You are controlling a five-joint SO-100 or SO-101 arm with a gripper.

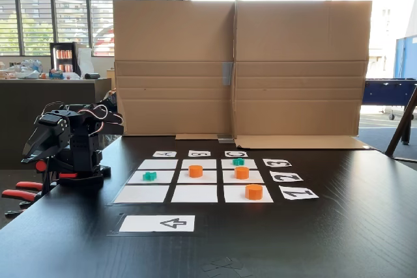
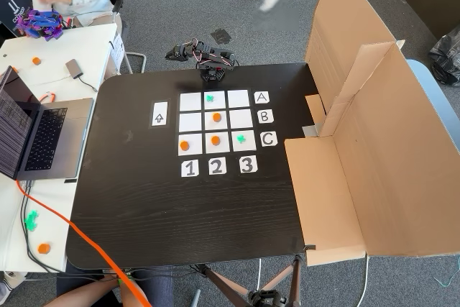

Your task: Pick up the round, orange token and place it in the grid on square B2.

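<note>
i see the arm folded at the table edge, its gripper point(image 1: 39, 142) far from the grid point(image 1: 141, 194); i cannot tell how far the jaws are open, and nothing is seen between them. one round, orange token point(image 1: 195, 171) already lies on square b2 point(image 1: 207, 177), well apart from the gripper. two more orange tokens point(image 1: 242, 172) sit in the c column, with a teal token point(image 1: 238, 161) behind them in a fixed view.
</note>
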